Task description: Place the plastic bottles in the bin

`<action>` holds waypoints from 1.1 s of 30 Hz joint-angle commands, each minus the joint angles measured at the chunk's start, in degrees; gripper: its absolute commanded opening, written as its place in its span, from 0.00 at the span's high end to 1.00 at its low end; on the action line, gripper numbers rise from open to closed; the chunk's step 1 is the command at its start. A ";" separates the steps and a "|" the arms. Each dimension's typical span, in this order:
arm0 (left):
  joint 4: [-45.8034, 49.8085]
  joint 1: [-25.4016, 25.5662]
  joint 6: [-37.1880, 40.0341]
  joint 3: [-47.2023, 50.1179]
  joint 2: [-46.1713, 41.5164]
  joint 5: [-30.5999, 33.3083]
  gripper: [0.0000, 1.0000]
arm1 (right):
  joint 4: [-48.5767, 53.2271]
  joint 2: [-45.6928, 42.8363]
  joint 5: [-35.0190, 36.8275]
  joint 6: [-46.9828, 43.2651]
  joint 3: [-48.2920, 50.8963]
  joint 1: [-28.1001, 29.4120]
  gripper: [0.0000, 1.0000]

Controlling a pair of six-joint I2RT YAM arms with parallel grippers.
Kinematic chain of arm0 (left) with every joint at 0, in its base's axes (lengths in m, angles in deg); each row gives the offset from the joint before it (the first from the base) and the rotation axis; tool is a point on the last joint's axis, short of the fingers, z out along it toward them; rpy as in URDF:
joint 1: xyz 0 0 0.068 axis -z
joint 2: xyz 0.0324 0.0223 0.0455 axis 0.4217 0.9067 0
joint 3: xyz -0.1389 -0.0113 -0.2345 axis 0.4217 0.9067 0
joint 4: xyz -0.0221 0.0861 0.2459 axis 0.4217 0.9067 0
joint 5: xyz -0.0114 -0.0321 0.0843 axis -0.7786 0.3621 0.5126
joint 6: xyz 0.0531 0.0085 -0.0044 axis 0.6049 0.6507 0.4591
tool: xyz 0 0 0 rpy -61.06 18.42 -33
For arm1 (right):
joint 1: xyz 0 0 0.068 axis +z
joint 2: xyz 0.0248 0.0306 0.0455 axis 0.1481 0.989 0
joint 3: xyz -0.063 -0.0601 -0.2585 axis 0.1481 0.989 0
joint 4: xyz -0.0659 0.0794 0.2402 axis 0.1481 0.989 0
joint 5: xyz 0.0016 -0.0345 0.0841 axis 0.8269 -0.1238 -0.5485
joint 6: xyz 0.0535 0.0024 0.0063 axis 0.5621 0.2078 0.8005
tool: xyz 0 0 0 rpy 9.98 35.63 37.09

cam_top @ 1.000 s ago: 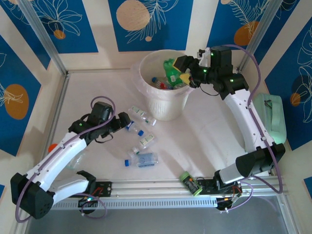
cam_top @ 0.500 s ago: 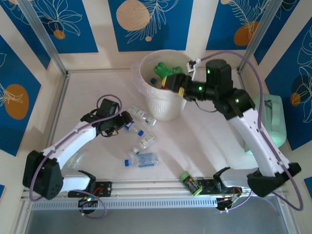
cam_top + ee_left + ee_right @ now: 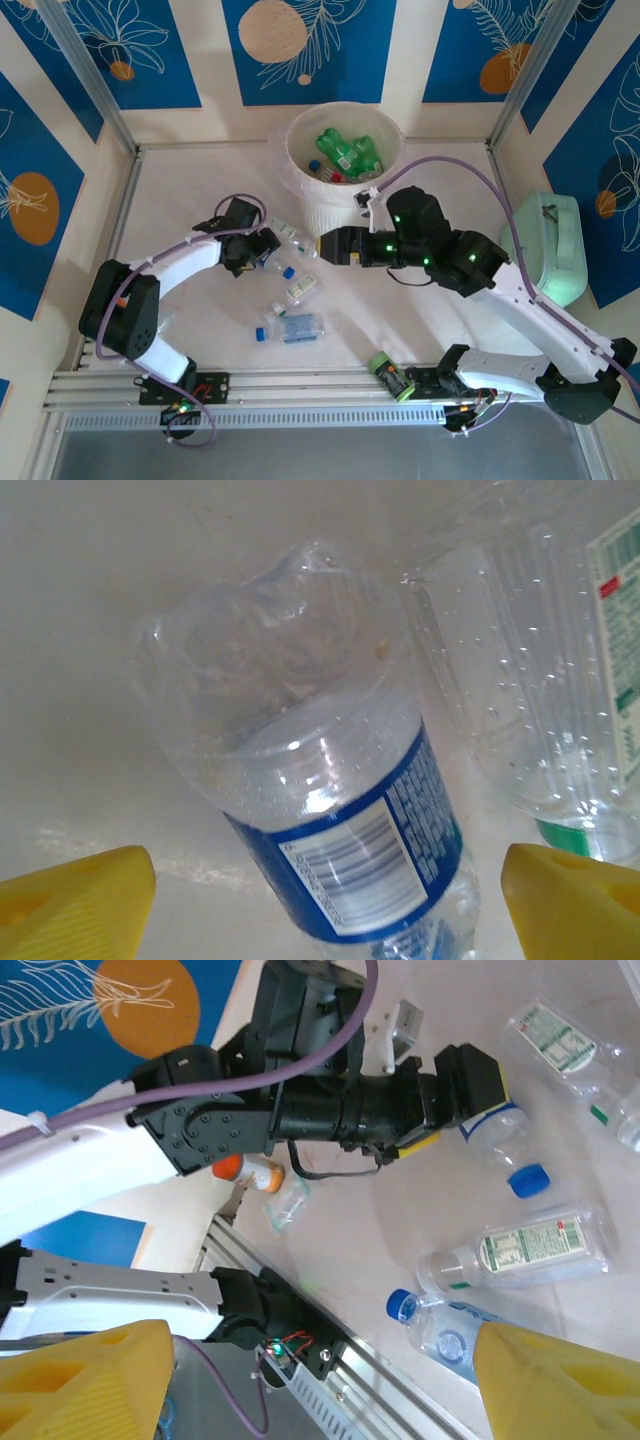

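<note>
Both jaws wide apart; green bottles point(image 3: 346, 152) inside bin point(image 3: 335, 216).

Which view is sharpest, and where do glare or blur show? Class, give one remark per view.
Top external: even, soft light, sharp throughout, including the bin. Left wrist: the blue-labelled bottle is fairly crisp, with white glints on its droplets, while the left end effector looks soft at the bottom corners. Right wrist: a white-labelled bottle is sharp, and the right end effector is blurred.
</note>
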 commanded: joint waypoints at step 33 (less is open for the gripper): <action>-3.26 -3.09 -0.75 2.19 1.25 -3.22 0.39 | -2.11 -0.71 4.32 4.03 5.34 4.94 0.27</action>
